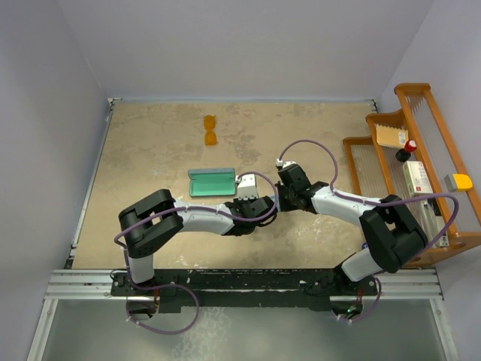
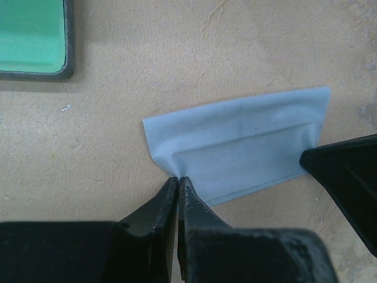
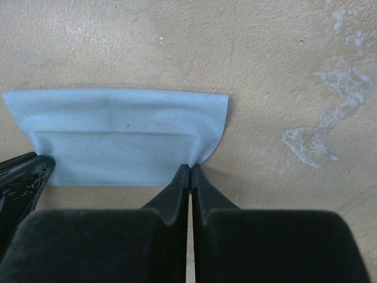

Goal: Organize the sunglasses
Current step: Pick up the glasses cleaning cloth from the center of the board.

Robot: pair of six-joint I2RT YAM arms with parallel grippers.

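Pale walls [image 1: 52, 90] close in a mottled tan bench [image 1: 150, 150], with a wooden rack [image 1: 425, 98] standing along its right side and carrying a few small boxes. Near the far edge of the bench, well apart from both arms, lie the sunglasses [image 1: 210, 129], their orange lenses one behind the other on the bare surface. Nothing touches them. Closer in, near the middle, a grey-blue case [image 1: 213, 182] lies open, showing its teal-green lining.

Just to the right of the case a pale blue cloth [image 2: 247, 141] lies on the bench, folded so that a second layer shows through as a raised rectangle. Both arms meet over it. The left tool [image 2: 178, 178] has its fingers pressed together on the cloth's edge at one lower corner, where the fabric puckers up into the pinch. The right tool [image 3: 190, 167] is likewise clamped tight on the opposite lower corner, the cloth curling up slightly between its tips. Each wrist view shows the dark finger of the other tool at the far end of the cloth
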